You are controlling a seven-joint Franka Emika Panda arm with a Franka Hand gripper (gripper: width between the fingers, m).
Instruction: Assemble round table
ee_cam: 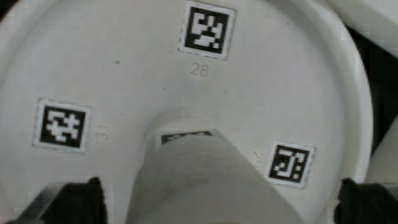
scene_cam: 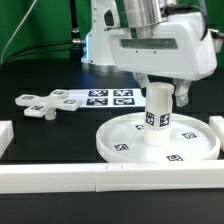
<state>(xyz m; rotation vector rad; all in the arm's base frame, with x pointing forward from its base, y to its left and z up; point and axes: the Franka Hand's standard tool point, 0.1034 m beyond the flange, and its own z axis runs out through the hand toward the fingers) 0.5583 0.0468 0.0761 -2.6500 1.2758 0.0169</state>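
Observation:
The large round disc (scene_cam: 122,146) lies flat on the table at the exterior view's right. The thick cylindrical leg (scene_cam: 157,120) stands upright on its middle. My gripper (scene_cam: 166,97) hangs right over the leg's top, open, with a finger on either side and a small gap to each. In the wrist view the leg (ee_cam: 214,165) rises between my dark fingertips (ee_cam: 75,203), with the disc (ee_cam: 151,95) and its markers behind it. The cross-shaped piece (scene_cam: 45,102) lies on the table at the exterior view's left, apart from the disc.
The marker board (scene_cam: 110,97) lies behind the disc, next to the cross-shaped piece. Long white border bars run along the front (scene_cam: 100,182), the exterior view's left (scene_cam: 5,135) and right (scene_cam: 216,124). The arm's white body fills the upper right.

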